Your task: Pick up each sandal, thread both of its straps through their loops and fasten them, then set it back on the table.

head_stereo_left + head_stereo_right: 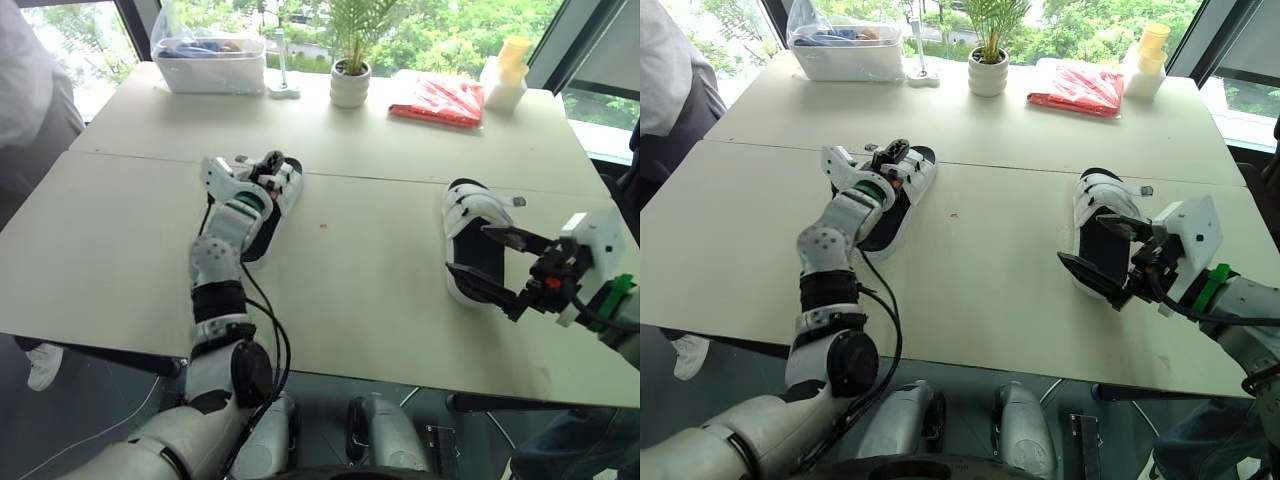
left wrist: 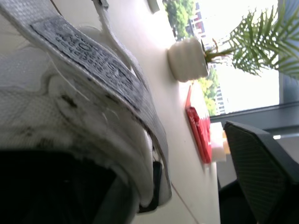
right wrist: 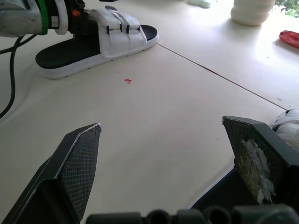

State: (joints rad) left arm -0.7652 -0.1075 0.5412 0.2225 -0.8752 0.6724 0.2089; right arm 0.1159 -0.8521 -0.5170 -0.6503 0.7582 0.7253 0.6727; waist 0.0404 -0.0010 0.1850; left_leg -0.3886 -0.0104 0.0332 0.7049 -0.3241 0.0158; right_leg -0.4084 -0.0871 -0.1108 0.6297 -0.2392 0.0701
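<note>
White-strapped left sandal (image 1: 286, 190) at left gripper (image 1: 268, 165) (grip unclear); right gripper (image 1: 466, 248) spread wide above right sandal (image 1: 470, 205)

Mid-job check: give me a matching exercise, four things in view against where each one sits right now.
Things:
1. left gripper
2. right gripper
3. potted plant
4. red packet

Places:
a. open, at the right sandal
b. far side, middle
c. at the left sandal straps
d. far side, right of the plant

Pairs: 1-c, 2-a, 3-b, 4-d
</note>
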